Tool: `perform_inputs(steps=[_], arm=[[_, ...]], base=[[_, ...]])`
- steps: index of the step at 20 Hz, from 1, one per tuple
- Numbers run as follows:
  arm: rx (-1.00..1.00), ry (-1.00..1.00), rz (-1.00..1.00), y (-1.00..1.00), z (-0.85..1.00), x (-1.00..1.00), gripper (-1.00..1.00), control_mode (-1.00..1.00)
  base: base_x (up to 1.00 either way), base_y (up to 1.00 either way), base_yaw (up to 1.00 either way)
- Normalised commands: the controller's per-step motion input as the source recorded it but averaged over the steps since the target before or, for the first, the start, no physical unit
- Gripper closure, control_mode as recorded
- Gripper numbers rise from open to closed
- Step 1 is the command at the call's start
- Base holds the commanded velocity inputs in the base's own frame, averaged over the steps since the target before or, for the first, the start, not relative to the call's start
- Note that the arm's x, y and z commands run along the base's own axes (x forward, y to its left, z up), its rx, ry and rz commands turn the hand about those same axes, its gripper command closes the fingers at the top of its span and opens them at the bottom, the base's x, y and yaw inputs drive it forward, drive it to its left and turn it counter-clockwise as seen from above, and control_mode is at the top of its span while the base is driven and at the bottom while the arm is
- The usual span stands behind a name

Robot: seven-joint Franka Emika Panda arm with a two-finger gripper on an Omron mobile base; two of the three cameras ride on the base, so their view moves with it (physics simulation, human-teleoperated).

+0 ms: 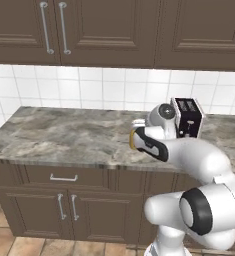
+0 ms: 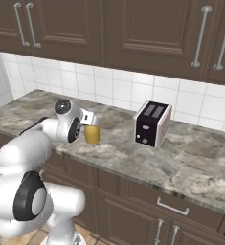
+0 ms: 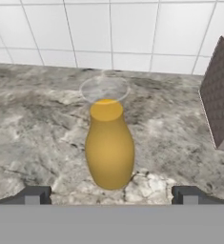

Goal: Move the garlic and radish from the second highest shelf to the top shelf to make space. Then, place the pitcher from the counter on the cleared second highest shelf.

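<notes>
Here, arm stretched low over the counter (image 2: pixel 133 153), end effector (image 3: pixel 111 194) spread open, tilted down, facing the upright pitcher (image 3: pixel 109 145)

1. Left base view: sits behind and to the left of the arm, raised, looking forward and down onto the counter (image 1: pixel 64 135). Tiled wall and upper cabinets (image 1: pixel 114 30) face it squarely.
2. Right base view: behind and to the right of the arm, same downward tilt; the counter (image 2: pixel 181 162) runs obliquely from this side.
3. Both base views share the toaster (image 1: pixel 188 117) (image 2: pixel 152 123), the pitcher (image 1: pixel 134 137) (image 2: pixel 92 133) and the stretch of worktop between them.
4. Hand view: low and close, looking down along the gripper (image 3: pixel 111 195) at the pitcher (image 3: pixel 109 147), toaster (image 3: pixel 220 95) edge at right, wall tiles behind.
</notes>
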Motion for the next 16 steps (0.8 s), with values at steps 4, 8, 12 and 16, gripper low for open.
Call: perform_inputs(steps=[4, 8, 12, 16], arm=[[0.00, 0.00, 0.00, 0.00, -0.16, 0.24, -1.00, -1.00], [0.00, 0.00, 0.00, 0.00, -0.18, 0.26, -1.00, -1.00], [0.00, 0.00, 0.00, 0.00, -0.17, 0.25, -1.00, -1.00], [0.00, 0.00, 0.00, 0.00, -0.15, 0.24, -1.00, -1.00]], base=[[0.00, 0.00, 0.00], [0.00, 0.00, 0.00], [0.00, 0.00, 0.00], [0.00, 0.00, 0.00]])
